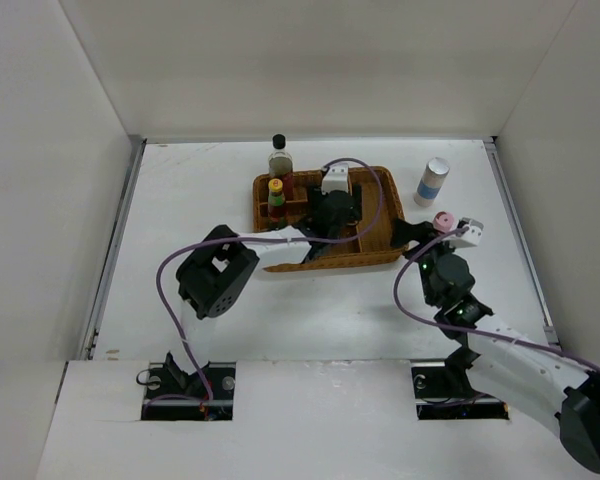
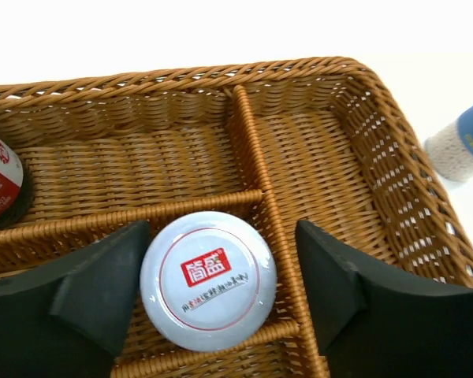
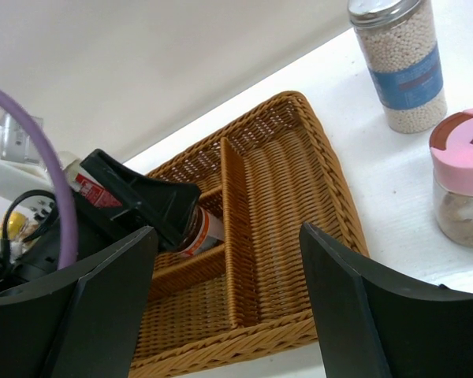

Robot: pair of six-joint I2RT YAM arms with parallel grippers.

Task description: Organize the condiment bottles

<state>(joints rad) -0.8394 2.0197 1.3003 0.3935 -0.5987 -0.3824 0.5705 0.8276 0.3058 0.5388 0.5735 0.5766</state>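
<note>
Lavender-lidded jar (image 2: 207, 279) upright in small compartment of wicker tray (image 2: 363, 134), against long divider. Left jaws apart, straddling its lid, not clamped. Red yellow-capped sauce bottle (image 1: 277, 195) in tray's left part. Tall clear black-capped bottle (image 1: 280, 155) at tray's far-left corner; inside or just behind, cannot tell. Pink-lidded jar (image 3: 461, 181) and white blue-banded cylinder (image 3: 402, 63) on worktop (image 1: 180, 300) right of tray. Right jaws apart, nothing between, near pink-lidded jar.
</note>
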